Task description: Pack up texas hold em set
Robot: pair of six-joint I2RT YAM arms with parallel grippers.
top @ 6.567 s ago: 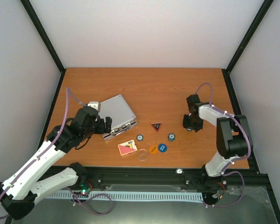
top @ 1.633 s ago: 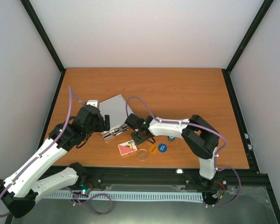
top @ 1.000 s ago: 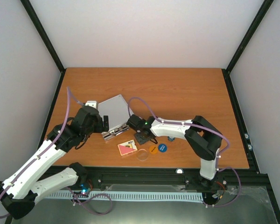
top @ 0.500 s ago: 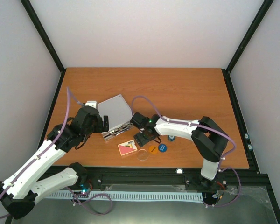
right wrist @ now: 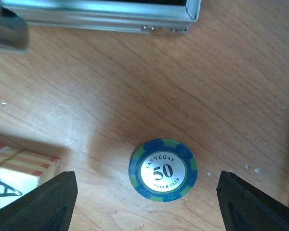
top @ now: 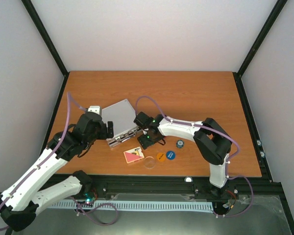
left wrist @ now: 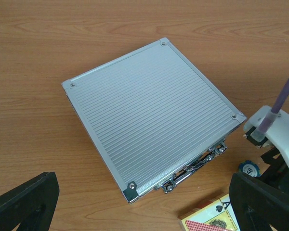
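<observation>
The silver case lies shut on the table, its ribbed lid facing up and its latches toward the near side. My left gripper hovers open at the case's near left corner, holding nothing. My right gripper stands open above a blue-green "50" chip, which lies flat between the fingers without touching them. A second chip lies to the right. The pink card deck, clear disc, orange disc and blue disc lie nearer. The right arm hides the triangle.
The case's front edge is just beyond the chip under my right gripper, and the card deck lies close on its left. Black frame rails run along the table's near edge. White walls enclose the other sides.
My right gripper's jaws have gone from partly closed to open over the chip, and its arm has drawn slightly toward the case. The left arm has barely moved.
</observation>
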